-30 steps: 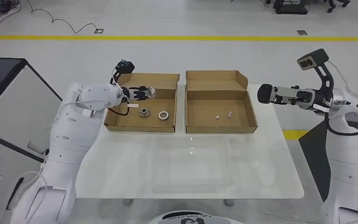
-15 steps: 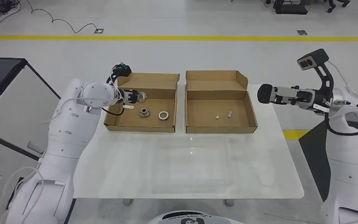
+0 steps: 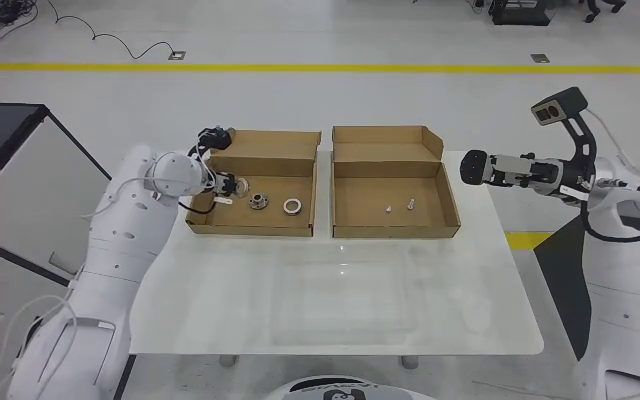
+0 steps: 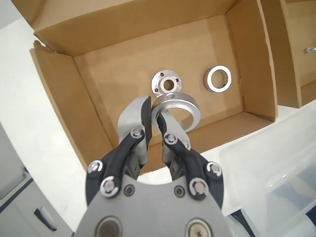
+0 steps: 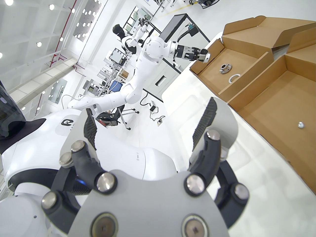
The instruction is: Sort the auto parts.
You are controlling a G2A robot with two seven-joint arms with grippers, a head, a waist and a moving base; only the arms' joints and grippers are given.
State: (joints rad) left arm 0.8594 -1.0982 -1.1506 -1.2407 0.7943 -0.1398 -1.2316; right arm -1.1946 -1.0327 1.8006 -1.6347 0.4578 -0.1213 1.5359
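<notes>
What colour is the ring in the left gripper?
Silver; the ring in the left gripper shows best in the left wrist view.

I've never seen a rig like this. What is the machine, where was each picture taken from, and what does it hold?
A two-armed robot works at a white table. One picture looks down from above; the other two come from wrist cameras. Of two open cardboard boxes, the left box holds a flanged hub and a loose ring, the right box two small metal parts. The left gripper pinches a second ring over the left box. The right gripper is open and empty.
</notes>
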